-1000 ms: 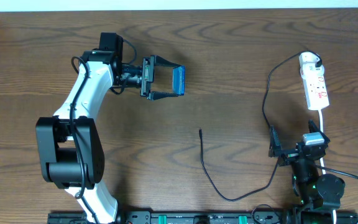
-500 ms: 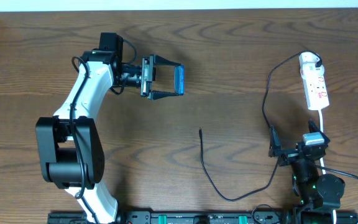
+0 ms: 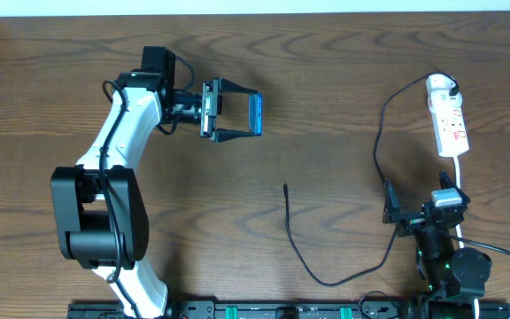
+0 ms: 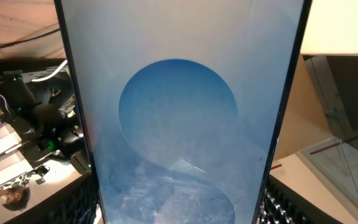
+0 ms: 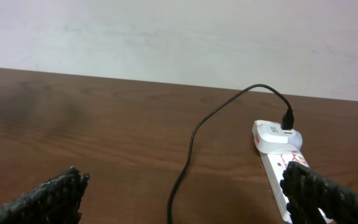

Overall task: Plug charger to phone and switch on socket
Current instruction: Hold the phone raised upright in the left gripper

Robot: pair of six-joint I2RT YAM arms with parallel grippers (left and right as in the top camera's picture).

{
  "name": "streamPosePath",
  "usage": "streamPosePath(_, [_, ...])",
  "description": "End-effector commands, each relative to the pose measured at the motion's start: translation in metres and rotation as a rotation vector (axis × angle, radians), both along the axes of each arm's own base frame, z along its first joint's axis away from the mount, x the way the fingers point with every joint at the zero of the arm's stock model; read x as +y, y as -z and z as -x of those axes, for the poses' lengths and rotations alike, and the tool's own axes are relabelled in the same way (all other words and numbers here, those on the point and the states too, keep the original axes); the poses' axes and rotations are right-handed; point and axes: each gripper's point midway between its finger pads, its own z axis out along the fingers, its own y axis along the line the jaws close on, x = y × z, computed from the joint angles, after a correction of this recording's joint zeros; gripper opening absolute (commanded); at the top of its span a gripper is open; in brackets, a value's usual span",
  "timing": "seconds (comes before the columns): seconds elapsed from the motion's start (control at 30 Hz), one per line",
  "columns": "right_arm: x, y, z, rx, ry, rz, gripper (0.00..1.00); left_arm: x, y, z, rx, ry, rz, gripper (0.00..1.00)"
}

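Note:
My left gripper (image 3: 244, 113) is shut on the phone (image 3: 255, 113), holding it by its long black edges above the table's back left. In the left wrist view the phone's blue screen (image 4: 179, 112) fills the frame between the fingertips (image 4: 82, 205). The charger's plug tip (image 3: 285, 186) lies loose mid-table. Its thin black cable (image 3: 326, 282) loops round to the white adapter (image 3: 441, 86), which sits in the socket (image 3: 452, 124) at the back right. My right gripper (image 3: 419, 202) stands wide open and empty near the front right, facing the socket (image 5: 278, 177) and the cable (image 5: 191, 143).
The right arm's base (image 3: 450, 266) and its cables sit at the front right. A white cord (image 3: 460, 168) runs from the socket toward that base. The left arm (image 3: 104, 177) spans the left side. A black rail (image 3: 264, 310) lines the front edge.
The phone in my left gripper has turned slightly and shows a narrower edge from above. The right arm and the cable have not moved.

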Motion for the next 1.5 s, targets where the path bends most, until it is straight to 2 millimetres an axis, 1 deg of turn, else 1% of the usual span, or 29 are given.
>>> streamPosePath(0.0, [-0.0011,0.0004,0.0001,-0.001,0.007,0.010,0.99,-0.0017,-0.0216,0.0061,-0.046,0.017,0.065,0.07])
streamPosePath(1.33, [-0.0011,0.0004,0.0001,-0.001,0.007,0.010,0.99,-0.0017,-0.0208,0.0060,-0.061,0.018,0.061,0.07])
streamPosePath(1.47, [-0.0011,0.0004,0.0001,-0.001,0.007,0.010,0.99,-0.0011,-0.0155,0.0048,-0.077,0.014,0.030,0.07])
